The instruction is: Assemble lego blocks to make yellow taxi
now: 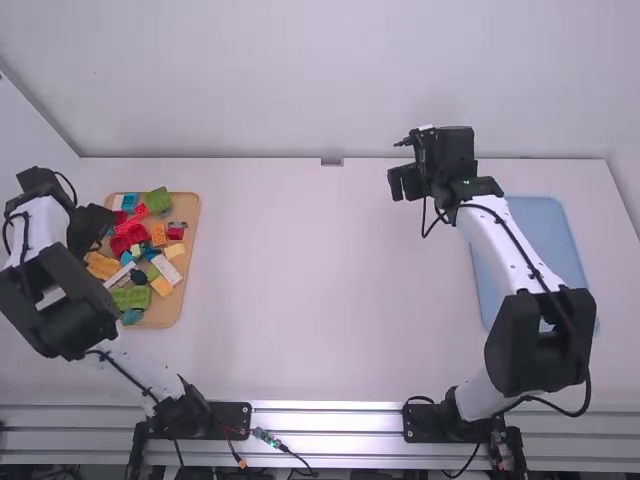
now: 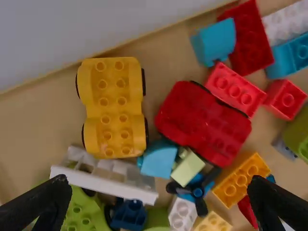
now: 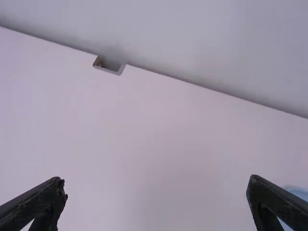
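Note:
My left gripper [image 1: 92, 226] hangs over the left part of the wooden tray of blocks. In the left wrist view the left gripper [image 2: 161, 204] is open, its fingers wide apart above the blocks. A yellow car base [image 2: 113, 108] with black wheels lies near the tray's edge, beside a red car base [image 2: 204, 122]. An orange block [image 2: 241, 179] and a pale yellow block [image 2: 212, 223] lie among the others. My right gripper [image 1: 405, 182] is over the table's far right part; in the right wrist view the right gripper [image 3: 156, 187] is open with nothing between its fingers.
The wooden tray [image 1: 190, 215] stands on the table's left side, full of mixed blocks, including green bases [image 1: 131, 298] and white pieces [image 1: 167, 270]. A blue tray [image 1: 545, 240] lies at the right, partly under the right arm. A wall runs along the table's far edge.

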